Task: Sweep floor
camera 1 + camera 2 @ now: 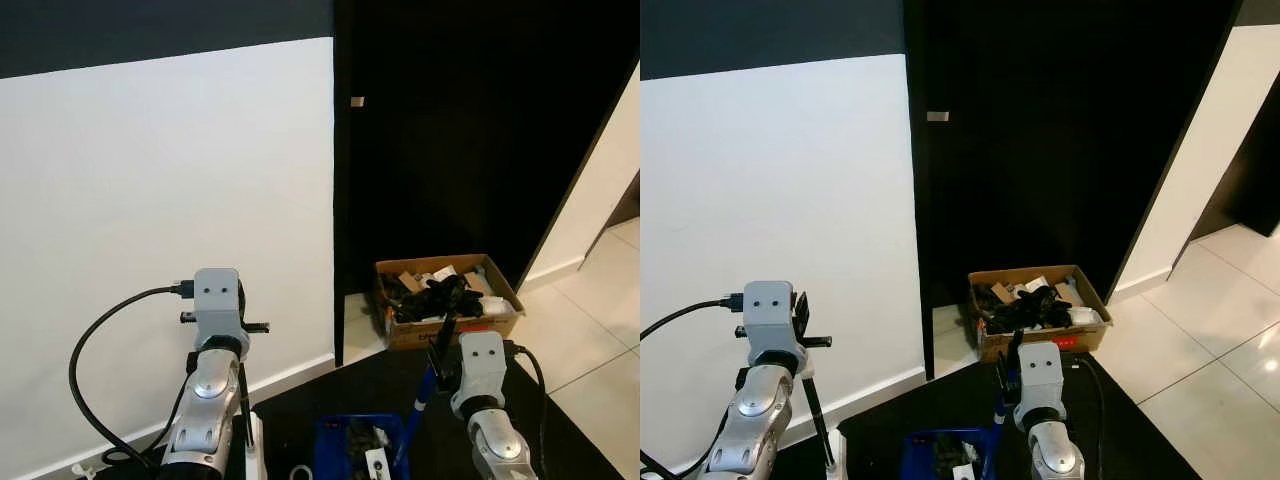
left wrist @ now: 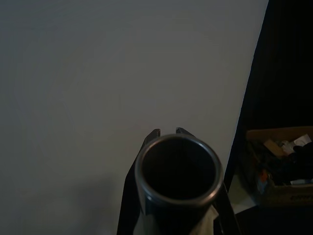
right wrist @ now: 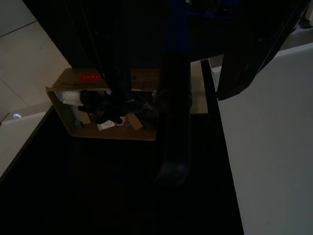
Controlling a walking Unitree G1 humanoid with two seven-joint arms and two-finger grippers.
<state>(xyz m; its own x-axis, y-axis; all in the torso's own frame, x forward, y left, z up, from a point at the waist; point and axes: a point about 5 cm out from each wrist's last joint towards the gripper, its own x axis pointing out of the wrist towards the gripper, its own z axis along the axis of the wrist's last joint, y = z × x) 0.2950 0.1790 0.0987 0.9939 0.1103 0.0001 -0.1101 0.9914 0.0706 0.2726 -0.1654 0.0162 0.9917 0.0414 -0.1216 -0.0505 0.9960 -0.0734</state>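
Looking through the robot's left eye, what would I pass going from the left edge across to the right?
Black cable → left gripper holding a pole → white wall → black panel → blue dustpan → right gripper open around the blue handle → cardboard box → tiled floor.

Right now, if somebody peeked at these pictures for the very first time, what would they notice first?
Probably the big white wall meeting a very dark, nearly black panel straight ahead. At the foot of the dark panel, on the floor, sits an open cardboard box stuffed with dark odds and ends. Nearer in, the two silver arms rise up: the left gripper is around a metal tube, and the right gripper is open around a blue handle.
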